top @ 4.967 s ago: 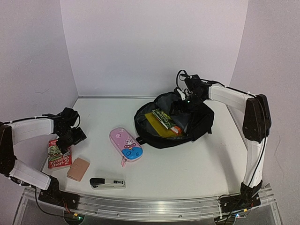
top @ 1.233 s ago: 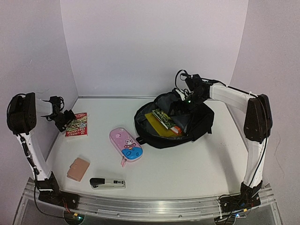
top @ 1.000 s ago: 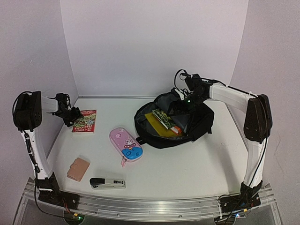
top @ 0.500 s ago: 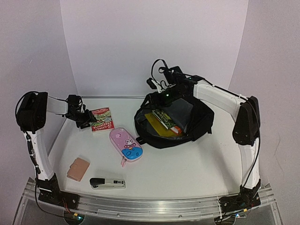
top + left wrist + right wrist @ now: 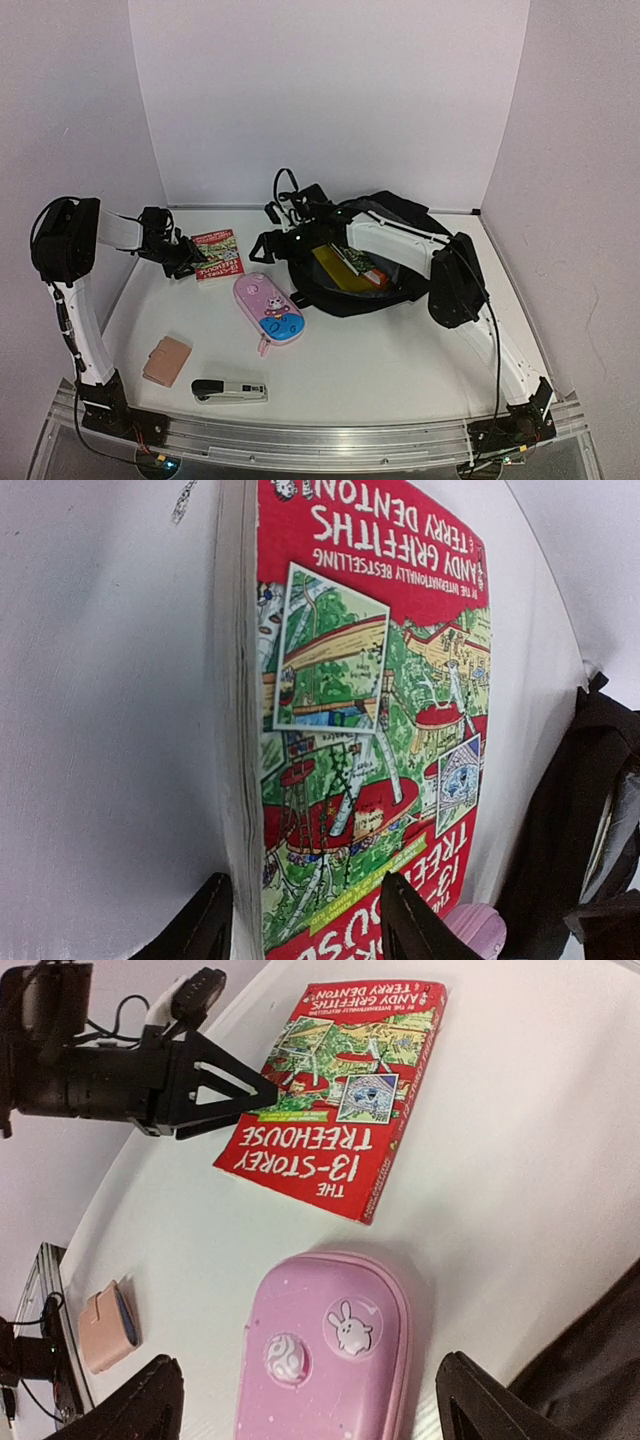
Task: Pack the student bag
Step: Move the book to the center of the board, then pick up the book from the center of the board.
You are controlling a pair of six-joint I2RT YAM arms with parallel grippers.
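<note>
1. Student bag (image 5: pixel 345 300): black, unzipped, lying right of centre toward the far wall, with books already inside.
2. Red paperback (image 5: pixel 218 256): lying on the table (image 5: pixel 400 360) left of the bag, outside it.
3. Left gripper (image 5: pixel 305 880): its fingers straddle the paperback's left end. I cannot tell whether they pinch it or merely bracket it.
4. Right gripper (image 5: pixel 308 1375): spread wide and empty, hovering above the pink pencil case (image 5: pixel 268 310), with the paperback just beyond. Its arm reaches leftward across the bag's mouth.
5. Unpacked, near left: tan wallet (image 5: pixel 166 361) and stapler (image 5: pixel 228 390).
6. Hazard: the right arm lying over the bag may snag a rim or strap as I move it, dragging the bag or folding its opening shut.
7. Hazard: held by one end only, the paperback may droop, fan open or slip during any handover.
8. Hazard: the wide right jaws, if lowered here, may clip the pencil case instead of the book.
</note>
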